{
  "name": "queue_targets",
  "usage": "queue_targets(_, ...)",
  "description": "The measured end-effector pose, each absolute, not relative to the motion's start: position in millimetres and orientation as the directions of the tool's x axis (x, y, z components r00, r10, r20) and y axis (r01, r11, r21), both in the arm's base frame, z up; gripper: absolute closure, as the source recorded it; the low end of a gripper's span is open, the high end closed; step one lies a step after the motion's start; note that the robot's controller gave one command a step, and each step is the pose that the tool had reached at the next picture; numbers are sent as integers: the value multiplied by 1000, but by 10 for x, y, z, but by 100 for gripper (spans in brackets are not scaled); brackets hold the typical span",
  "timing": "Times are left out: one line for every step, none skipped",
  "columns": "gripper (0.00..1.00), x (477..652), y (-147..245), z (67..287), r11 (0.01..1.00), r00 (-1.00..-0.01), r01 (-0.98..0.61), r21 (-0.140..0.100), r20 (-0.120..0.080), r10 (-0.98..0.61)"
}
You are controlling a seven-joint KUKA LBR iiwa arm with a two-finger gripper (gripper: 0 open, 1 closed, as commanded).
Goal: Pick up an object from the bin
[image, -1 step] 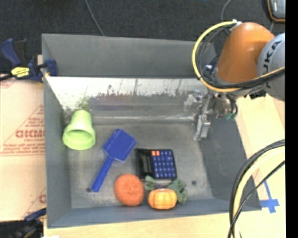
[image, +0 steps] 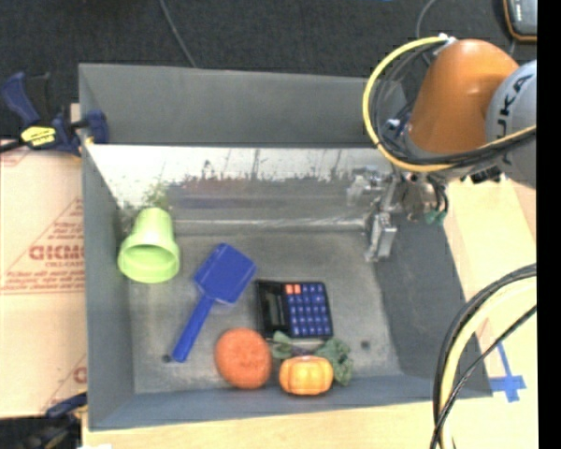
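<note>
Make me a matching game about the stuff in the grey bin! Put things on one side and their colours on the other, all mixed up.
Things:
1. cup
2. scoop
3. calculator
4. toy pumpkin

Colours:
A. black with blue keys
B. light green
C. yellow-orange with green leaves
D. blue all over

Pairs: 1-B, 2-D, 3-A, 4-C
</note>
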State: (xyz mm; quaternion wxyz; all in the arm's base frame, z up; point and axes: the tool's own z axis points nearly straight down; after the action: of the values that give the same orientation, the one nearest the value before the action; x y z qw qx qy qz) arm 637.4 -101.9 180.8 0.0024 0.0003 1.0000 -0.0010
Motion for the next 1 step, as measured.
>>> queue_targets(0,5945,-253,678,987,-987,-161,-1,-1,-161)
